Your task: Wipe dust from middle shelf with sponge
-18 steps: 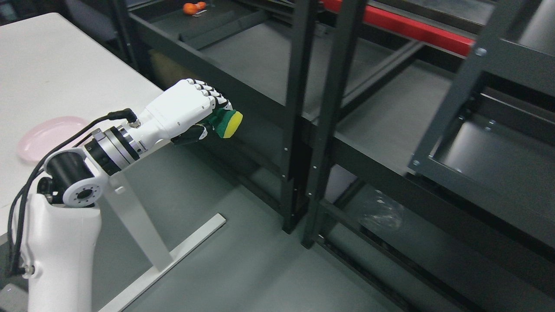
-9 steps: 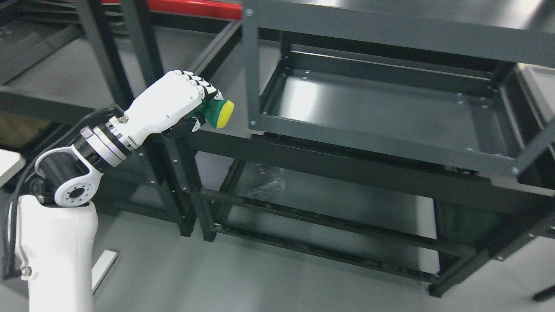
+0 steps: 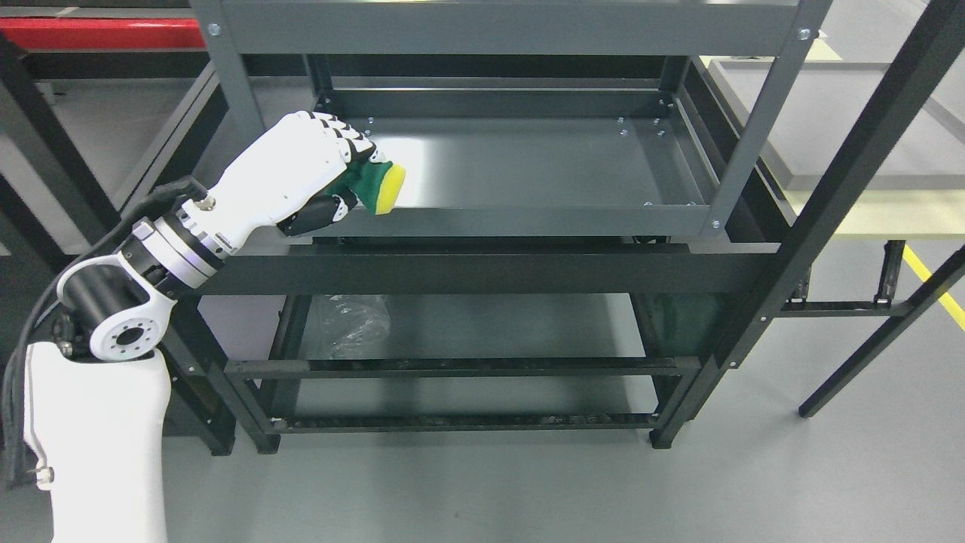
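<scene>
**Materials and finishes in view**

You see a dark grey painted metal shelving unit (image 3: 482,219), its middle shelf (image 3: 543,162) smooth with a soft sheen. The left hand (image 3: 301,170) is glossy white plastic. The sponge (image 3: 381,187) pairs rough green scouring fibre with matt yellow foam. Crinkled clear plastic film (image 3: 350,324) lies below.

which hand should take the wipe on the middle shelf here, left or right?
Left. The left hand already grips the sponge, yellow face forward, at the front left corner of the middle shelf. The right arm is not in view, so nothing favours it.
</scene>
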Robot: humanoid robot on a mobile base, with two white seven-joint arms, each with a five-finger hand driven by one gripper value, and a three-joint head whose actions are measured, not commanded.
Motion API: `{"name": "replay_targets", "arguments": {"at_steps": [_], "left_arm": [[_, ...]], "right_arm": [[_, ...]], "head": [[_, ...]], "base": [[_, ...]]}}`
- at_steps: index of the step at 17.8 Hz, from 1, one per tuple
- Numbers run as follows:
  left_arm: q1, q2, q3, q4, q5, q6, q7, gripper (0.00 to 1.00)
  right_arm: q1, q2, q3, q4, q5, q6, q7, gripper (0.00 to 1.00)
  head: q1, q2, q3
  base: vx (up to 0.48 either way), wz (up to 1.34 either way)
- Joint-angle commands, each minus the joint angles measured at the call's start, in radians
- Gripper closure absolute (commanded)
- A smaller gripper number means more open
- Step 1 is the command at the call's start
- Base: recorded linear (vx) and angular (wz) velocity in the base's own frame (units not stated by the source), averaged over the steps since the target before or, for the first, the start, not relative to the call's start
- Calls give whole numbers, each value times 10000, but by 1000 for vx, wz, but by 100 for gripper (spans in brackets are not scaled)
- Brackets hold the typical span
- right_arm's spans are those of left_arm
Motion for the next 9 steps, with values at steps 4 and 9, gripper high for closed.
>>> {"name": "replay_targets", "arguments": {"at_steps": [4,9], "left_arm": [[-1944,-405,-2788,-776,107,-5,-130,100],[-4567,-1045,-4572,326,-46,-5,-130,100]], "right_arm": [[6,-175,0,-174,0,723,-8,0],[6,-175,0,-174,0,738,-8,0]], "head": [[0,0,0],[0,0,0]], "base": [[46,-167],[41,-161]]}}
